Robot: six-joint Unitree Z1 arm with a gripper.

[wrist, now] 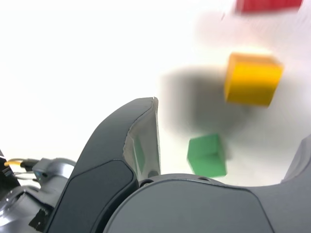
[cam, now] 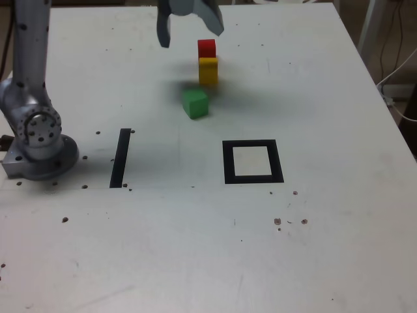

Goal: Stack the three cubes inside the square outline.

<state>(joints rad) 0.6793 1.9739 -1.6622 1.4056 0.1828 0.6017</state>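
The three cubes sit at the far part of the table (cam: 339, 261), well apart from its edges: the green cube (cam: 195, 103) nearest, at about 12 o'clock from the table's middle, the yellow cube (cam: 208, 70) just behind it, the red cube (cam: 206, 47) behind the yellow one with a gap between them. The black tape strip (cam: 120, 158) lies toward 9 o'clock, beside the arm base (cam: 36, 140). The gripper (cam: 190, 26) hangs released above the cubes, jaws spread. The square outline (cam: 253, 161) at 3 o'clock holds nothing; bare table surrounds it.
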